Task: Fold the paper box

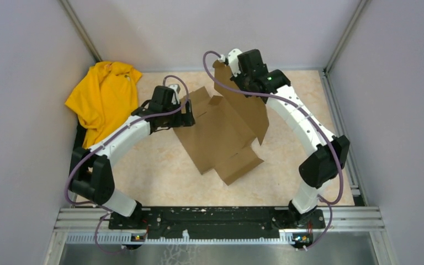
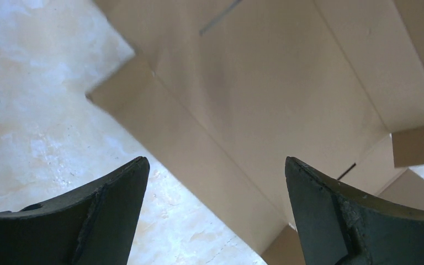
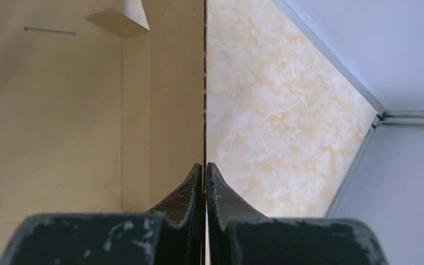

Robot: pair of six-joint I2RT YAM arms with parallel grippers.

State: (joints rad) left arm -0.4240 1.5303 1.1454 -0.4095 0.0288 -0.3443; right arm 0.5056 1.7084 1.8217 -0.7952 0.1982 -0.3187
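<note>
The paper box (image 1: 221, 141), a brown cardboard sheet, lies on the table (image 1: 160, 174) with one panel raised upright. My right gripper (image 3: 205, 168) pinches that panel's edge. My left gripper (image 2: 215, 161) hangs spread wide over the box's left side.

No readable text, labels or numbers anywhere

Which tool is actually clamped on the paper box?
The right tool: it is shut on the edge of the raised panel of the paper box. The left tool is wide open near the box, gripping nothing.
</note>
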